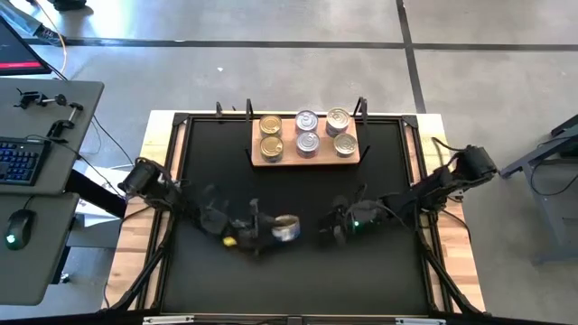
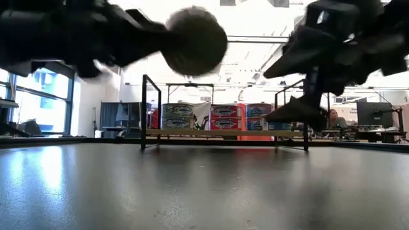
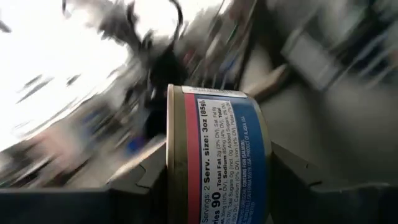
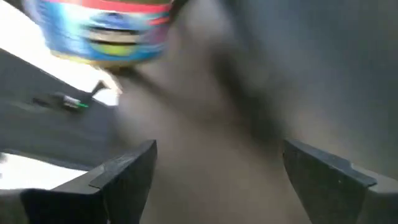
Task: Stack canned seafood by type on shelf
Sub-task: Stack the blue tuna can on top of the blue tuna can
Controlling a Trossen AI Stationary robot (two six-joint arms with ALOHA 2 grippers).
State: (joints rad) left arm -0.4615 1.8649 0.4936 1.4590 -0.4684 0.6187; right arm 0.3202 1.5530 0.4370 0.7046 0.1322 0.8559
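Now the left gripper (image 1: pixel 271 232) has its jaws clamped on a can (image 3: pixel 217 155), lifted off the worktop (image 1: pixel 298 280). The right gripper (image 1: pixel 336 226) hangs beside it, jaws spread and empty. Carry the can level to the shelf (image 1: pixel 266 160) and set it on matching cans. Both wrist views show the label.
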